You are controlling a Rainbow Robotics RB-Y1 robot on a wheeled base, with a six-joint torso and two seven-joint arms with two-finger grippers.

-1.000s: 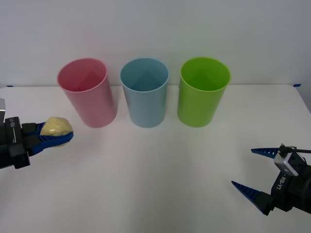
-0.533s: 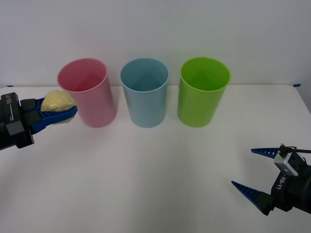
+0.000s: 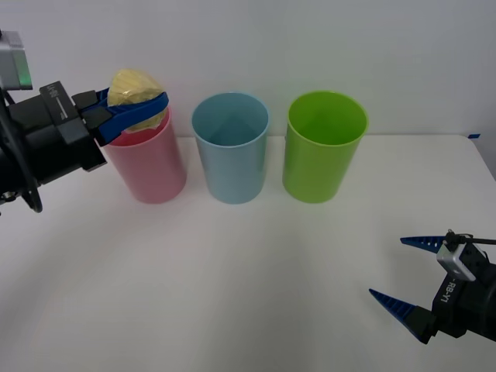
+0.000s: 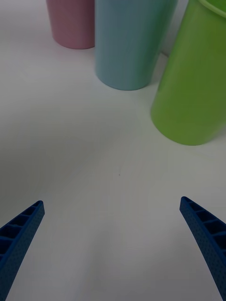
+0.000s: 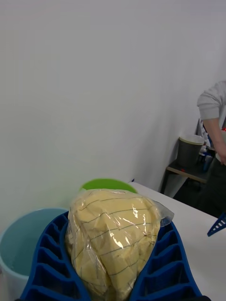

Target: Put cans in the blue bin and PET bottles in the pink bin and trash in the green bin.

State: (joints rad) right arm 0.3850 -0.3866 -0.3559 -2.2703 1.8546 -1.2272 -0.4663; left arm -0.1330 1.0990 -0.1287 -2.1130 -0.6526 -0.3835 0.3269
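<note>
My left pincer (image 3: 138, 111) grips the crumpled yellow paper trash ball (image 3: 134, 89) above the pink plastic bin (image 3: 147, 167); I must carry it right to the lime green plastic bin (image 3: 322, 151)

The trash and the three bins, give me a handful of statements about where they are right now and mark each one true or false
1. The left tool is shut on the trash. True.
2. The trash hangs over the green bin. False: in the front view it is held at the mouth of the pink bin, at the row's left end.
3. The blue bin stands between the pink and green bins. True.
4. The right tool is shut on a can. False: it is open and holds nothing, low over the table near the right front.
5. The trash already lies on the blue bin's floor. False: it is in the left tool's grip, and the blue bin looks empty.
</note>
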